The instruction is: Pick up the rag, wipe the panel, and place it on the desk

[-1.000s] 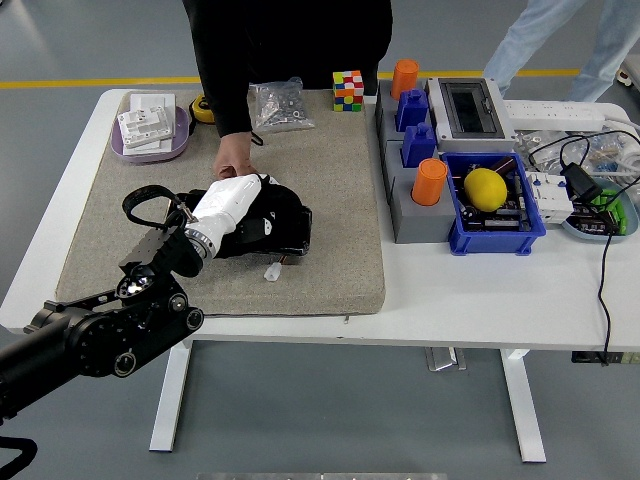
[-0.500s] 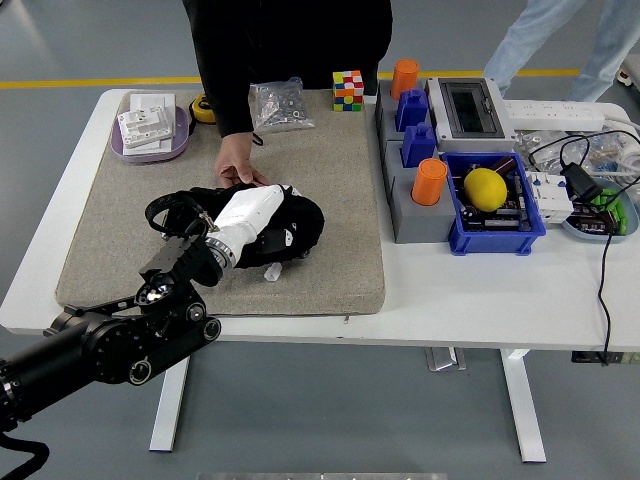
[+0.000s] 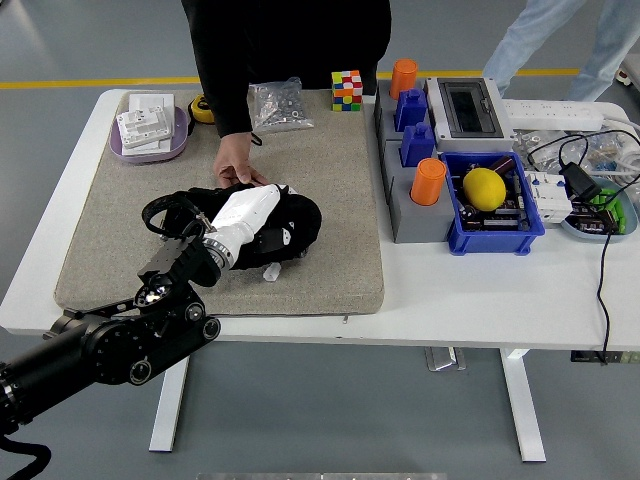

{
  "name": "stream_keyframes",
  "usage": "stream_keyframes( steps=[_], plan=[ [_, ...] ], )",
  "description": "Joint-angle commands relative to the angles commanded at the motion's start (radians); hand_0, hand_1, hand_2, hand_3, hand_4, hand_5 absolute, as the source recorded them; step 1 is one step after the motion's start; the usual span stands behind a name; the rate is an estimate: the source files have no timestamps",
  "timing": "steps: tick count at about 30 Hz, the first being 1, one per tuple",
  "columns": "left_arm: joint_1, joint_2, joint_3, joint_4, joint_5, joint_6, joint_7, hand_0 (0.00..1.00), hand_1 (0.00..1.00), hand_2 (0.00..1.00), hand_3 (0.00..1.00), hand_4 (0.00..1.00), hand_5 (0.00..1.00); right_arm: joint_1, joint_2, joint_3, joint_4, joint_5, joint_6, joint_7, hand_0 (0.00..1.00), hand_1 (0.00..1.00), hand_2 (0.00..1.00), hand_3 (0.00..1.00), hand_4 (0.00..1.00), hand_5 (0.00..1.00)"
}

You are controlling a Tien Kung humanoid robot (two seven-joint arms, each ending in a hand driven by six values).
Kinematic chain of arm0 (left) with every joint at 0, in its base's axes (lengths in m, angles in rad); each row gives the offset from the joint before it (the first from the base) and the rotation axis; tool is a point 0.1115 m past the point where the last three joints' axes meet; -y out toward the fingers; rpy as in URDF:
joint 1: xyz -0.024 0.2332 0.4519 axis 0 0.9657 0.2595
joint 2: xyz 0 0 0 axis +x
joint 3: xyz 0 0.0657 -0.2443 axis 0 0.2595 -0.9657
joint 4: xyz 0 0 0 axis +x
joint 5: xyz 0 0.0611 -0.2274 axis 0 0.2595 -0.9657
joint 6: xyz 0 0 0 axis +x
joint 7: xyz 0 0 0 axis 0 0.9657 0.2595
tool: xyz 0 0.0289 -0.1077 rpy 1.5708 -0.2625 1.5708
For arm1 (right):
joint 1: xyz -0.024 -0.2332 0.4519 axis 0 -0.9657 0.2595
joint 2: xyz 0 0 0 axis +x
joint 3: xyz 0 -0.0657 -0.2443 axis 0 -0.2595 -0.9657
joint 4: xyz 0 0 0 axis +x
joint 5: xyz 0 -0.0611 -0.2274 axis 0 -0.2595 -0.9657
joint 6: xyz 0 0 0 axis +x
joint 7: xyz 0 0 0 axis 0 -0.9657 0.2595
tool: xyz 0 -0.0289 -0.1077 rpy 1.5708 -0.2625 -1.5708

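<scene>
Shifted slightly toward the bench's left edge vs. 0.5 s ago, and clearly toward the right edge vs. 1.0 s ago: the left robot hand (image 3: 262,222), white-shelled, lying palm-down on the rag (image 3: 290,222). Fingers are buried in the dark cloth, so whether they grip it or merely press on it cannot be told. Right arm: not in view.

Rag: black, crumpled into a low mound, with a small white tag or scrap showing at its near side. It sits on the beige mat (image 3: 330,170), approx. centre of the bench's left half, nearer the front edge than the back.

A person's hand (image 3: 234,166) rests on the mat at the rag's far side, touching or just beside the robot hand.

Risks, as judged:
- Contact w/ the person's hand if the wipe stroke runs toward the bench's back edge.
- Rag bunching or slipping out from under the palm if the hold is loose, leaving the shell rubbing the mat.
- Black cable loop (image 3: 168,212) by the wrist may snag on cloth or mat edge.
- No separate panel can be made out under the rag; wiping may miss its target.
</scene>
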Motion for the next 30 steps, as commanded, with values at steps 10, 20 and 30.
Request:
stream_keyframes(
  steps=[10, 20, 30],
  plan=[
    [0.027, 0.020, -0.084, 0.029, 0.017, 0.006, -0.001, 0.294, 0.217, 0.592, 0.425, 0.002, 0.002, -0.005, 0.004, 0.001, -0.001, 0.000, -0.001, -0.002, 0.700, 0.590, 0.680, 0.625, 0.998, 0.625],
    [0.051, 0.044, -0.157, 0.051, 0.043, 0.009, 0.001, 0.291, 0.217, 0.589, 0.425, 0.002, 0.002, -0.011, 0.006, 0.013, -0.001, -0.007, -0.001, -0.006, 0.705, 0.589, 0.679, 0.625, 0.998, 0.623],
    [0.076, 0.073, -0.228, 0.063, 0.079, 0.017, 0.007, 0.293, 0.217, 0.590, 0.425, 0.002, 0.002, -0.013, 0.008, 0.018, -0.004, -0.010, 0.003, -0.009, 0.704, 0.589, 0.679, 0.624, 0.998, 0.623]
  ],
)
